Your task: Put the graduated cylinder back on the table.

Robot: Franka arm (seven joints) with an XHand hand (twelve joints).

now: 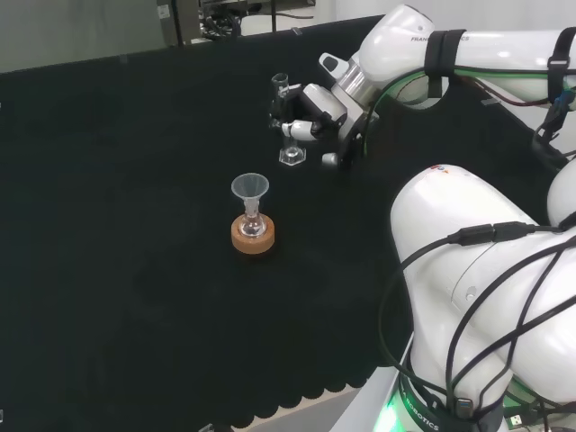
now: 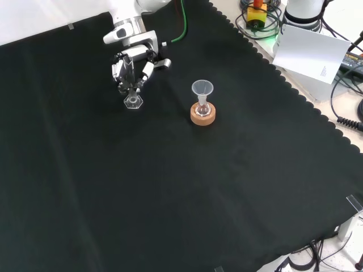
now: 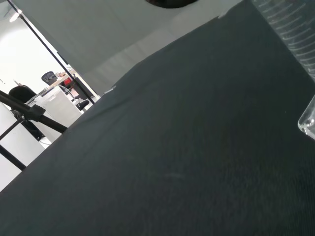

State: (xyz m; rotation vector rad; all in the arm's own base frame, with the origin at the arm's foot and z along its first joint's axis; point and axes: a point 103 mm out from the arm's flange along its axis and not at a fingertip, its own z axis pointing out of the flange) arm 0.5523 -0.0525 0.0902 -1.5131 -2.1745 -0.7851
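A clear graduated cylinder [image 1: 286, 117] is held with its hexagonal foot [image 1: 292, 155] down and the black cloth beneath it, toward the far side in the head view. The hand [image 1: 313, 120] is beside it, fingers curled round the tube above the foot. In the front view the hand [image 2: 136, 59] comes in from the top and the cylinder's foot [image 2: 133, 102] shows just below the fingers. The wrist view has the cylinder's marked wall [image 3: 291, 25] close by. Whether the foot rests fully on the cloth I cannot tell.
A small flask with a clear funnel [image 1: 250, 188] in its neck sits on a cork ring [image 1: 253, 238], nearer than the cylinder in the head view, right of it in the front view [image 2: 202, 116]. The cloth's scalloped edge [image 2: 295, 96] borders a white sheet [image 2: 311, 52] and cables.
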